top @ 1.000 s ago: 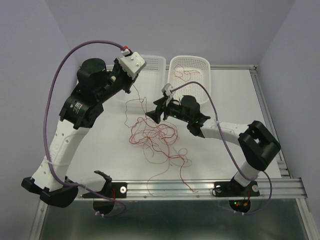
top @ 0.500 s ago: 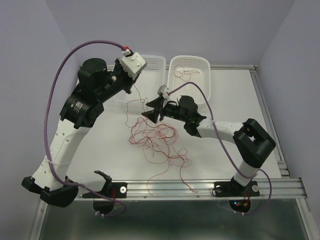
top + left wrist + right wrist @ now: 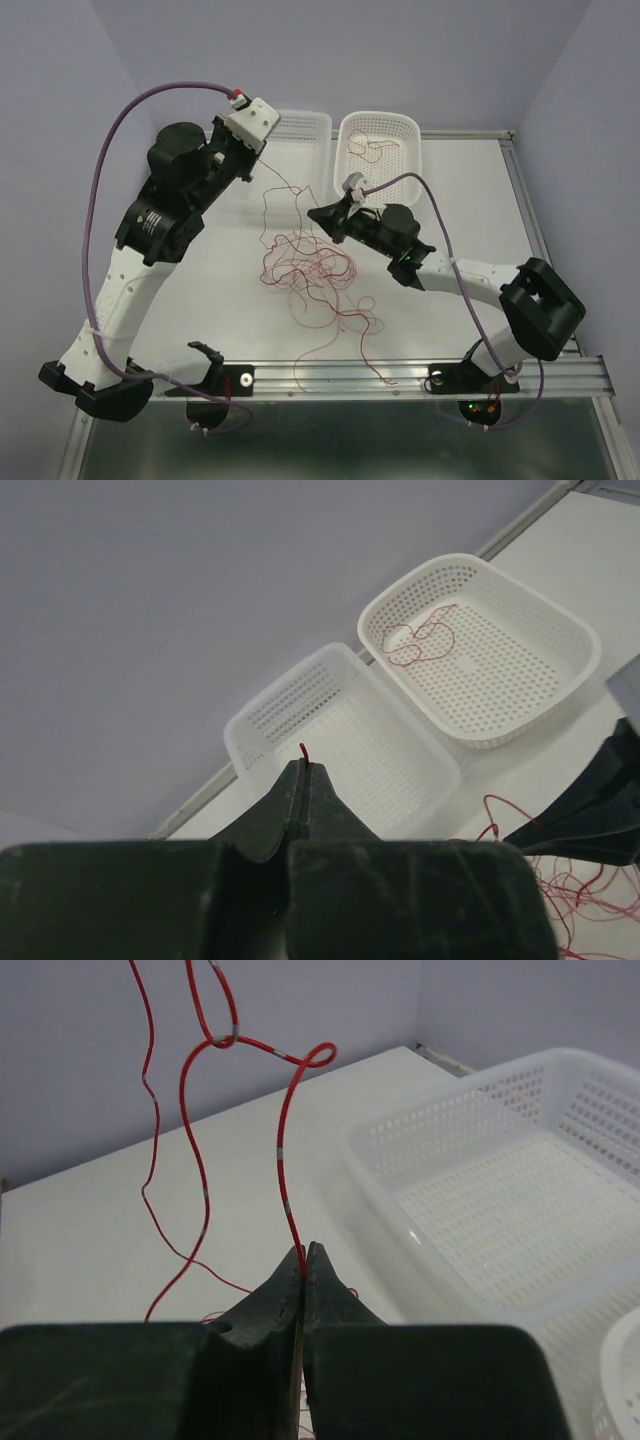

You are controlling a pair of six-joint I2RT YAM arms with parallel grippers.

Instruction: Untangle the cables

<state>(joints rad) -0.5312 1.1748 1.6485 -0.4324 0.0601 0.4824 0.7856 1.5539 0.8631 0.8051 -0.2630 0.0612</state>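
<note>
Jaws of the left gripper (image 3: 303,768) and the right gripper (image 3: 303,1253) each pinch one red strand of the cables (image 3: 308,272), whose tangled heap lies on the table (image 3: 470,200) at 6 o'clock in the top view, nearer the right gripper.

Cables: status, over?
Left jaws shut on a cable end. Right jaws shut on a looped strand. Main tangle on table between arms. One cable in a basket. Nothing in the way.

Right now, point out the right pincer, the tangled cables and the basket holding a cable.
right pincer (image 3: 303,1250): right wrist view, between fingertips
cables (image 3: 305,266): top view, tangle's middle
basket (image 3: 380,114): top view, far rim
</note>
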